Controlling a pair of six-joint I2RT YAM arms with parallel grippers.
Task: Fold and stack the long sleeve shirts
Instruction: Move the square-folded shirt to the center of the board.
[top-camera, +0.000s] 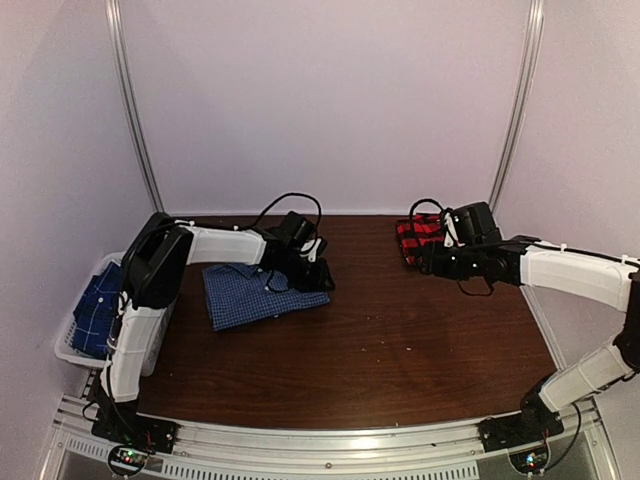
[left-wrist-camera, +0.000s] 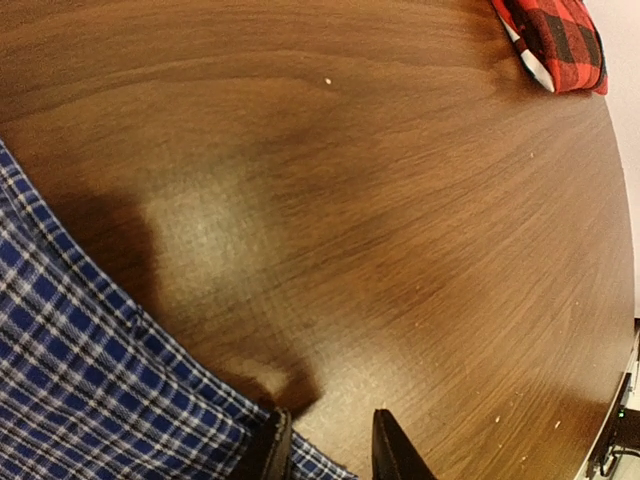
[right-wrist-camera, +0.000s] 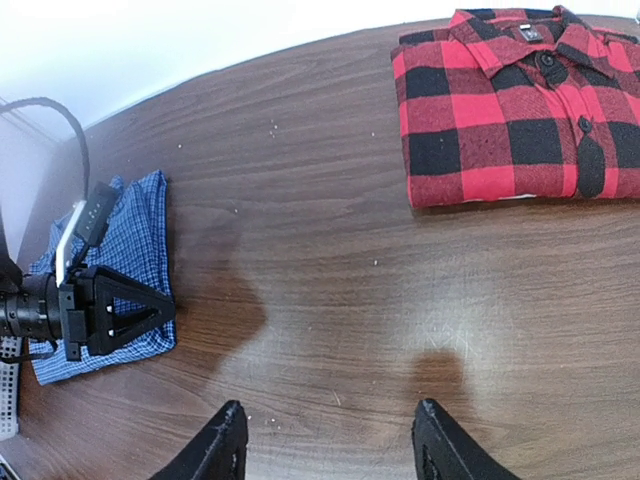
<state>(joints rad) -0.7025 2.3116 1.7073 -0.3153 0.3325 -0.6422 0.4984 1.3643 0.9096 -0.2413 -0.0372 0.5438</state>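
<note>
L gripper (left-wrist-camera: 332, 455) low at blue shirt (left-wrist-camera: 80, 380)

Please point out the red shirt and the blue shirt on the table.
red shirt (right-wrist-camera: 510, 115): right wrist view, middle of the folded front.
blue shirt (top-camera: 245, 300): top view, middle of the cloth.

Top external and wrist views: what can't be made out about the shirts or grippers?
Top external: the right arm covers part of the red-and-black shirt.
Top external: the left arm hides part of the dark blue shirt in the basket; its fold is unclear.
Left wrist: the bottom edge cuts off the left gripper; whether it pinches the blue checked shirt is unclear.
</note>
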